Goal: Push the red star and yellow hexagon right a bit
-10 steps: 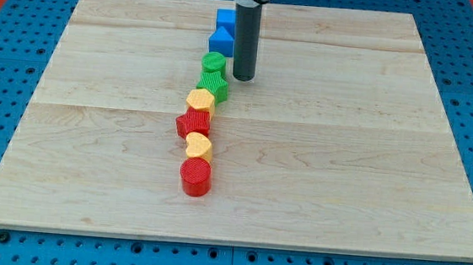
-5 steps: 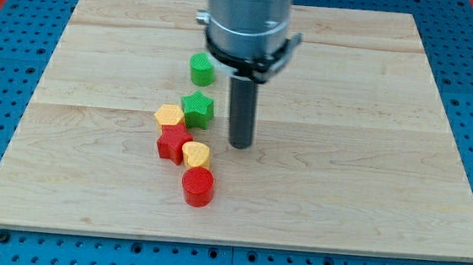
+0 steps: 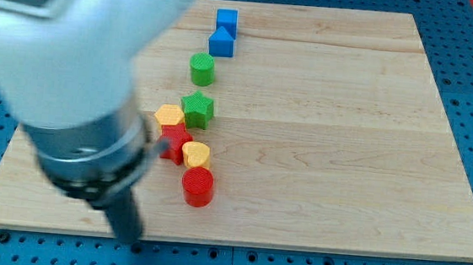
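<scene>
The red star (image 3: 174, 138) lies left of the board's middle, partly hidden on its left by the arm. The yellow hexagon (image 3: 169, 114) touches it from above. A green star (image 3: 197, 109) sits just right of the hexagon. A yellow heart-like block (image 3: 196, 154) and a red cylinder (image 3: 197, 186) lie below and right of the red star. My tip (image 3: 128, 236) is at the board's bottom edge, left of and below the red cylinder, well below the red star. It touches no block.
A green cylinder (image 3: 202, 68), a blue triangular block (image 3: 221, 41) and a blue cube (image 3: 227, 20) line up toward the view's top. The blurred arm body (image 3: 72, 69) covers the board's left part. The wooden board (image 3: 344, 158) lies on a blue perforated table.
The arm has swung from the board's middle to the lower left. My tip went from right of the green star to the bottom edge. The blue blocks show again.
</scene>
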Robot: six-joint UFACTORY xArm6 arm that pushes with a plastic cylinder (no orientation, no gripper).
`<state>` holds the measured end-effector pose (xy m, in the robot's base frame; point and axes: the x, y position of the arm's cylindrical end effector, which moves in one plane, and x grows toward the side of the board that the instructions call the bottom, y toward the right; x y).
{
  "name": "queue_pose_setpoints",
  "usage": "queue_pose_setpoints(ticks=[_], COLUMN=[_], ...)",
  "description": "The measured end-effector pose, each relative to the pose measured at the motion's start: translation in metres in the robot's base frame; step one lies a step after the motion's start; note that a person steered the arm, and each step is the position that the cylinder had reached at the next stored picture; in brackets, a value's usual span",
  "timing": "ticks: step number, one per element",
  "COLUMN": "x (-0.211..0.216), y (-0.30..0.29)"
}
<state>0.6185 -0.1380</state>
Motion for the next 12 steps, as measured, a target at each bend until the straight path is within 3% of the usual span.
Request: queue_pose_setpoints(ticks=[1,4,9,12], x=[-0.017,-0.115,-0.131,-0.138], y=[-0.049,-0.082,0.027,0.032])
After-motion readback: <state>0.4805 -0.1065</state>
